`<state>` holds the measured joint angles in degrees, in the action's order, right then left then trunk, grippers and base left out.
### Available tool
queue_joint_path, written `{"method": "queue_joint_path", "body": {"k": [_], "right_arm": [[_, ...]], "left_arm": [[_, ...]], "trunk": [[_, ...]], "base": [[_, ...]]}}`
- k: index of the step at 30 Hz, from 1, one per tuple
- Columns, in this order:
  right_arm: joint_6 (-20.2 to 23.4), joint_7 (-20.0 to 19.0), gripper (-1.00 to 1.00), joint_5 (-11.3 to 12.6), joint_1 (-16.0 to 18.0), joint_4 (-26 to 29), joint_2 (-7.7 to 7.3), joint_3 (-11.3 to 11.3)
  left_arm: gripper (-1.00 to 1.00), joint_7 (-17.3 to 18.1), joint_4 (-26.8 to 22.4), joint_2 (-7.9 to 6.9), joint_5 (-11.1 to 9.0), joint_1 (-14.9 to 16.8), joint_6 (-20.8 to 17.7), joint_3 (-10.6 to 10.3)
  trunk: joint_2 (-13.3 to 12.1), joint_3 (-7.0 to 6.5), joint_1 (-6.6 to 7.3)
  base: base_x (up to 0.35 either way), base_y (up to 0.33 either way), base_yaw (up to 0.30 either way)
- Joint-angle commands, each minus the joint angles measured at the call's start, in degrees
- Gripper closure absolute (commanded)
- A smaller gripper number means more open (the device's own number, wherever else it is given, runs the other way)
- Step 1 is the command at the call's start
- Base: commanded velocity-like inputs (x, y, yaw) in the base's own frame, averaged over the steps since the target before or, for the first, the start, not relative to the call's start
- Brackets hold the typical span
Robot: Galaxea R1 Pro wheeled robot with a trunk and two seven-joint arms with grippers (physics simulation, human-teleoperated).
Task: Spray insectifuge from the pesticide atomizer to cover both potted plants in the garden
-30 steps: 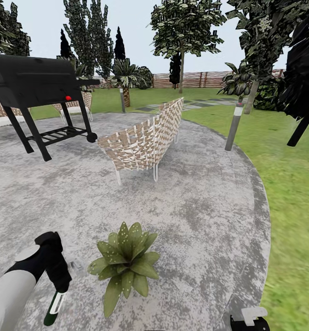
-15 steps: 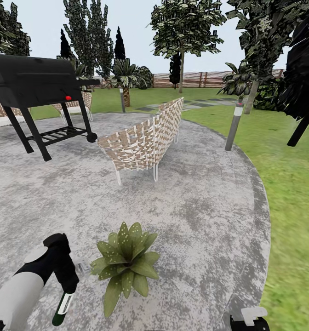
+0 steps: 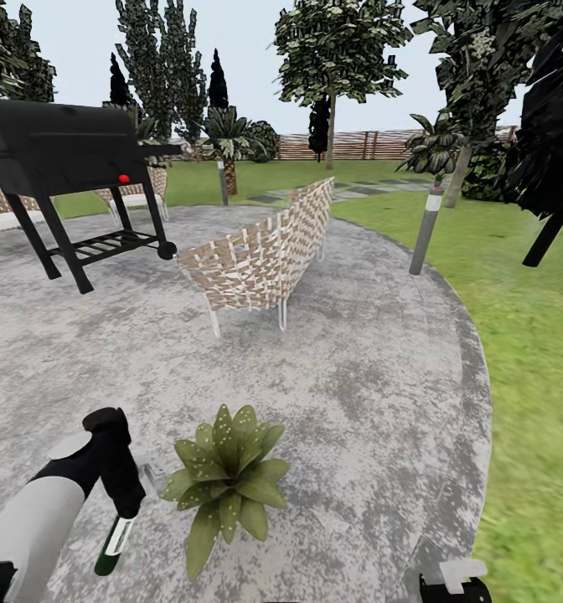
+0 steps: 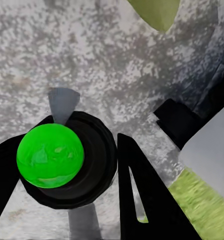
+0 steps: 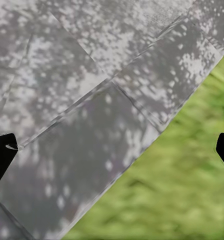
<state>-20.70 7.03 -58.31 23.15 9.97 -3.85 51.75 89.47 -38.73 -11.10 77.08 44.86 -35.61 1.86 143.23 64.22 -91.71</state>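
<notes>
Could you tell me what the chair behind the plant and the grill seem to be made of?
The chair looks like woven tan and white strips, wicker or rattan perhaps, on thin pale legs that may be metal. The grill looks like matte black metal: a dull, even lid, straight legs and a slatted lower shelf.

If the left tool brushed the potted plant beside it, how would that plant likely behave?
The potted plant sits low, its leaves spread wide over the paving, so it probably slides rather than tips. The pointed leaves look thin and would likely bend first. The left tool, holding the pesticide atomizer, is close beside it.
</notes>
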Motion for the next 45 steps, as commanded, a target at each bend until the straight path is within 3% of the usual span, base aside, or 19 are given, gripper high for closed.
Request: {"method": "queue_joint_path", "body": {"k": [1, 5, 20, 29, 36, 37, 40, 45], "right_arm": [[-0.22, 0.31, -1.00, -0.59, 0.05, -0.13, -0.01, 0.37], [-0.22, 0.34, -1.00, -0.62, 0.05, -0.13, 0.05, 0.37], [-0.22, 0.34, -1.00, -0.64, 0.05, -0.07, 0.00, 0.43], [-0.22, 0.30, -1.00, -0.64, 0.05, -0.12, 0.02, 0.38], [-0.22, 0.35, -1.00, -0.65, 0.05, -0.13, 0.16, 0.37], [-0.22, 0.31, -1.00, -0.66, 0.05, -0.13, 0.16, 0.37], [-0.22, 0.31, -1.00, -0.67, 0.05, -0.13, 0.16, 0.37], [-0.22, 0.33, -1.00, -0.67, 0.05, -0.13, 0.16, 0.37]], "left_arm": [[1.00, 0.53, -0.09, 0.15, 2.02, 0.04, -0.69, 0.27], [1.00, 0.53, -0.12, 0.54, 3.49, 0.05, -0.83, 0.33], [1.00, 0.53, -0.12, 0.64, 3.68, 0.14, -1.09, 0.42], [1.00, 0.53, -0.09, -0.28, 3.77, -0.27, -1.04, 0.41], [1.00, 0.53, -0.03, -0.85, 3.84, -0.91, -1.12, 0.76], [1.00, 0.53, -0.03, -1.50, 3.80, -0.97, -1.12, 0.77], [1.00, -1.29, 0.07, -2.30, 3.78, -1.00, -1.13, 0.88], [1.00, -3.97, 1.05, -2.24, 3.74, -1.09, -1.05, 0.81]], "trunk": [[0.02, 0.05, 0.01], [0.02, 0.05, 0.01], [0.02, 0.05, 0.01], [0.02, 0.05, 0.01], [0.02, 0.05, 0.01], [0.02, 0.05, 0.01], [0.02, 0.05, 0.01], [0.02, 0.05, 0.01]], "base": [[0.000, -0.240, 0.000], [-0.072, -0.263, 0.047], [-0.092, -0.273, 0.182], [-0.104, -0.270, 0.003], [-0.083, -0.216, 0.242], [0.007, -0.023, 0.276], [0.002, -0.006, 0.276], [0.000, 0.000, 0.194]]}}
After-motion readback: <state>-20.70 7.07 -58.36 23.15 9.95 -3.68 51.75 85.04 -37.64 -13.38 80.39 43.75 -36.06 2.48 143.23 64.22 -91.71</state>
